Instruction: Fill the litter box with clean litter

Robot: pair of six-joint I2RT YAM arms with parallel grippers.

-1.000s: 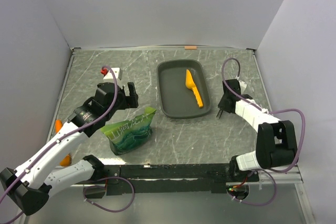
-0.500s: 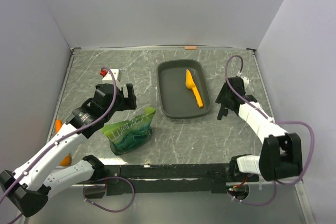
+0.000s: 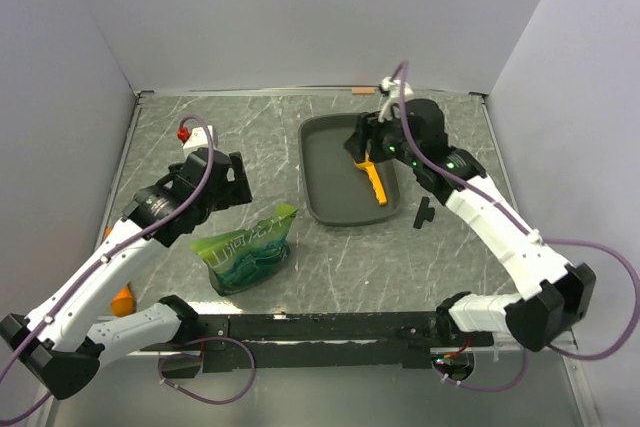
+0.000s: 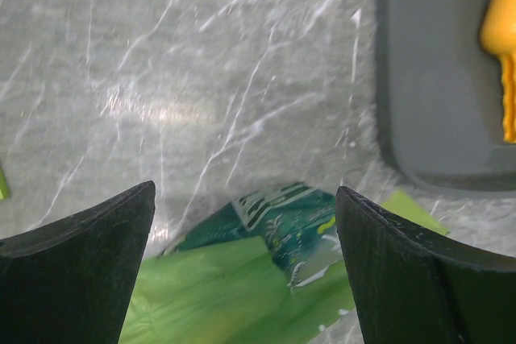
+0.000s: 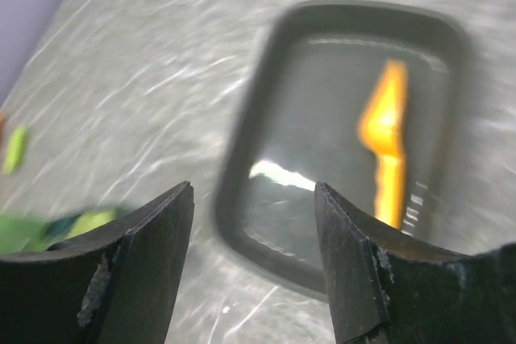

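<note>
The dark grey litter box [image 3: 330, 182] lies at mid-table, with an orange scoop [image 3: 371, 177] in its right half. No loose litter shows. A green crinkly bag [image 3: 245, 250] lies left of the box, near the front. My left gripper [image 3: 243, 185] is open and empty, above the table just behind the bag; its view shows the bag [image 4: 266, 279], the box corner [image 4: 435, 102] and the scoop [image 4: 501, 46]. My right gripper [image 3: 360, 144] is open and empty, raised over the box's far part; its blurred view shows the box [image 5: 322, 118] and the scoop [image 5: 385, 147].
A small black object [image 3: 422, 214] lies on the table right of the box. An orange object [image 3: 122, 299] sits at the left front, partly behind my left arm. White walls close the table on three sides. A strip of orange tape [image 3: 363, 91] marks the back edge.
My right arm has swung from the table right of the box up and left over the box's far end. My left gripper has shifted slightly back and left.
</note>
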